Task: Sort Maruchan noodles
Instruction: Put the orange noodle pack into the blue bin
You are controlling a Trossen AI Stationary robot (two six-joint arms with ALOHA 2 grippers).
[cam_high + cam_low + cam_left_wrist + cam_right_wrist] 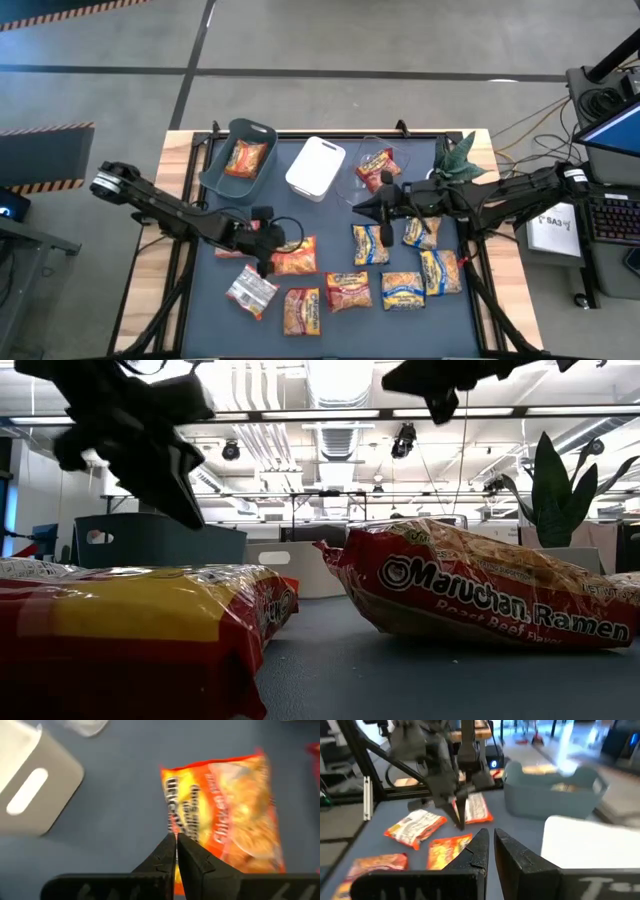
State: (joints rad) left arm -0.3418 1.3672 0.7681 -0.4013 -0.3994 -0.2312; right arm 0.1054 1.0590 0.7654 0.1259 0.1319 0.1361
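Above the table point(200, 300): both arms hang over the dark mat, neither gripper touching a packet.
Hidden: in the low view two near packets fill the front, so most of the others cannot be seen; the left arm covers part of a red packet point(232, 247) in the high view.
Hard to make out: the clear bin point(375, 150) shows only as a faint outline around one packet.
Left gripper point(268, 255): fingers closed together, holding nothing, tip just over the edge of an orange packet point(235, 810).
Left arm: reaches in low from the table's left side.
Right gripper point(372, 207): fingers nearly together, holding nothing, raised beside the white bin point(316, 166).
Right arm: stretched across from the right.
Noodle packets: mostly spread beyond and below the two grippers; one lies in the grey-green bin point(215, 165), and a silver packet point(250, 292) lies near the left gripper.
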